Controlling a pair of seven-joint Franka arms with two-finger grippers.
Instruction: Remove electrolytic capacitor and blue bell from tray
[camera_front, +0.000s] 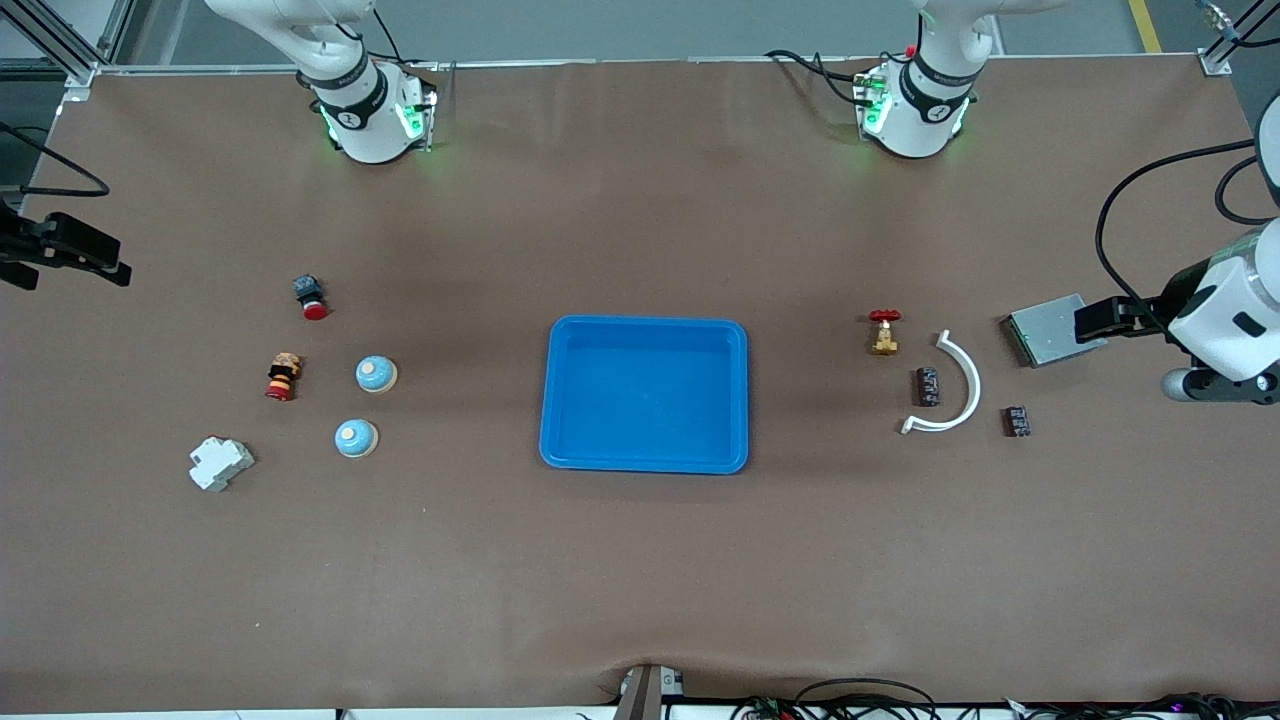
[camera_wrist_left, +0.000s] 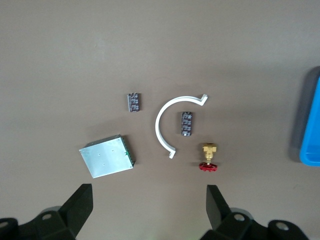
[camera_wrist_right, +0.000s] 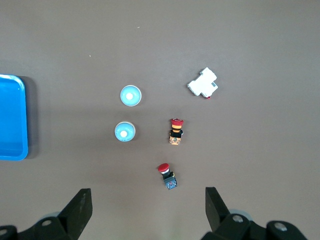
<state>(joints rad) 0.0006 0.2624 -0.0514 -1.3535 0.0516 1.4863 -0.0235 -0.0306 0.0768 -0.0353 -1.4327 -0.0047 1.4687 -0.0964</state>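
Two small dark capacitors lie toward the left arm's end: one (camera_front: 928, 387) (camera_wrist_left: 186, 123) inside a white arc, the other (camera_front: 1017, 421) (camera_wrist_left: 133, 102) beside it. Two blue domed bells (camera_front: 376, 374) (camera_front: 355, 438) sit toward the right arm's end and show in the right wrist view (camera_wrist_right: 124, 131) (camera_wrist_right: 130, 95). My left gripper (camera_front: 1092, 322) (camera_wrist_left: 150, 210) hangs open and empty over the table by a metal box. My right gripper (camera_front: 105, 262) (camera_wrist_right: 148, 210) hangs open and empty over the table's end, away from the bells.
A blue tray (camera_front: 560, 400) lies mid-table. By the capacitors are a white arc (camera_front: 962, 385), a brass valve with a red wheel (camera_front: 884, 332) and a metal box (camera_front: 1045, 330). By the bells are two red push buttons (camera_front: 312, 297) (camera_front: 283, 376) and a white block (camera_front: 220, 463).
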